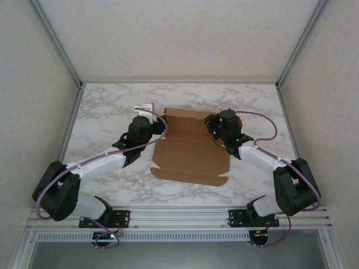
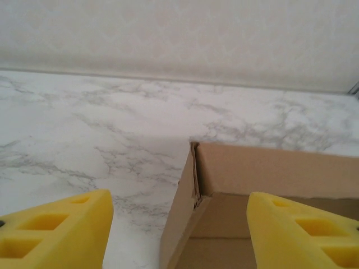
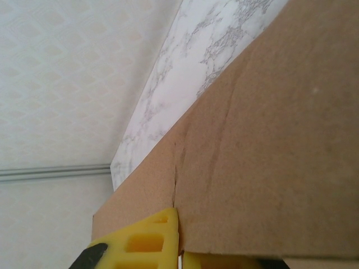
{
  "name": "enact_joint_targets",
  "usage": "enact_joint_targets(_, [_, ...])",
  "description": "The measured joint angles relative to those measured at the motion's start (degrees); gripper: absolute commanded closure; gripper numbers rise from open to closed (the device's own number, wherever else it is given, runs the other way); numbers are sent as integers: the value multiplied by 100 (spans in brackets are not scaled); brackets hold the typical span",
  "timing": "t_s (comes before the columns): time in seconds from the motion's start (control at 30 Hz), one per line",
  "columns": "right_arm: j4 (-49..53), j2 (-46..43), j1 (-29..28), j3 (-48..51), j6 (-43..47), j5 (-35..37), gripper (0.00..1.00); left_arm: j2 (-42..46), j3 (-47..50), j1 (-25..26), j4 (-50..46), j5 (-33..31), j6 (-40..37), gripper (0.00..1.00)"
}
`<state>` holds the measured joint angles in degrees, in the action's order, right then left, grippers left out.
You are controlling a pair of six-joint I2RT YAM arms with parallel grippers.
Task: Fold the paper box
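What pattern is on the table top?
White marble with grey veining; the table shows best in the left wrist view.

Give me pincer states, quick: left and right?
Left pincer: open, straddling the paper box corner wall.
Right pincer: closed on a panel of the paper box.

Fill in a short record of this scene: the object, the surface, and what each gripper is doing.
object: plain brown cardboard paper box, partly folded, walls upright at its far-left corner
surface: white marble-patterned table
left gripper: open, straddling the box's far-left corner
right gripper: at the box's far-right side, closed on a cardboard panel
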<state>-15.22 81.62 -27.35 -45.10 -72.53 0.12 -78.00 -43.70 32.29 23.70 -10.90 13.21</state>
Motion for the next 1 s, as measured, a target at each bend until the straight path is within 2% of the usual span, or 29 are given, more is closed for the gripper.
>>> enact_joint_targets(0.1, [-31, 9, 0, -2, 33, -59, 94, 57, -269, -367, -269, 321, 282, 32])
enact_joint_targets(0.2, [-39, 9, 0, -2, 68, -129, 94, -365, -894, -708, -656, 662, 544, 30])
enact_joint_targets(0.3, [-39, 9, 0, -2, 101, -164, 94, -647, -1119, -789, -750, 1019, 562, 30])
enact_joint_targets(0.47, [57, 15, 0, -103, 116, -190, 94, -452, -267, -721, -356, 1596, 214, 32])
enact_joint_targets(0.57, [94, 42, 0, -162, 122, -229, 94, -354, 227, -678, -227, 1705, 11, 33])
enact_joint_targets(0.77, [92, 122, 0, -214, 111, -310, 94, -901, 203, -258, 20, 1152, -243, 34])
enact_joint_targets(0.87, [92, 122, 0, -229, 92, -321, 94, -1325, 90, -114, 181, 592, -302, 37])
enact_joint_targets(1.0, [133, 122, 0, -280, 68, -341, 94, -1670, 61, -111, 487, -55, -382, 46])
